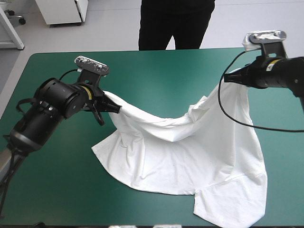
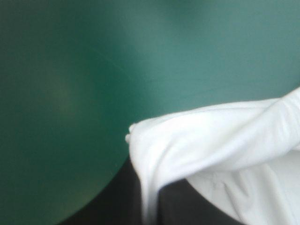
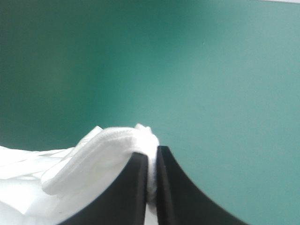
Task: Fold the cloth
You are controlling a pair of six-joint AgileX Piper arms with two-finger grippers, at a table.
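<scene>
Your left claw (image 1: 112, 109) is almost shut. It has a bunched bit of the white shirt (image 1: 190, 156) pinched between its two black fingers (image 2: 117, 201). From the left wrist camera, the cloth wraps over the tips and runs down between them, so only the wide bottoms of the fingers show.

Your right claw (image 1: 227, 78) is almost shut too. A thick, rolled edge of the shirt sits in the thin gap between its fingers and sticks out a little past the tips.

Both claws hold their bits of shirt up off the teal-green table (image 1: 156, 76). The left claw is over the left side of the table. The right claw is over the far right part, well apart from the left one.

The shirt hangs between the two claws like a hammock. Its top edge dips low in the middle. The rest of it slopes down and lies on the table toward the near edge. One short sleeve lies flat at the near right, close to that edge. The cloth has soft wrinkles running from each claw.
</scene>
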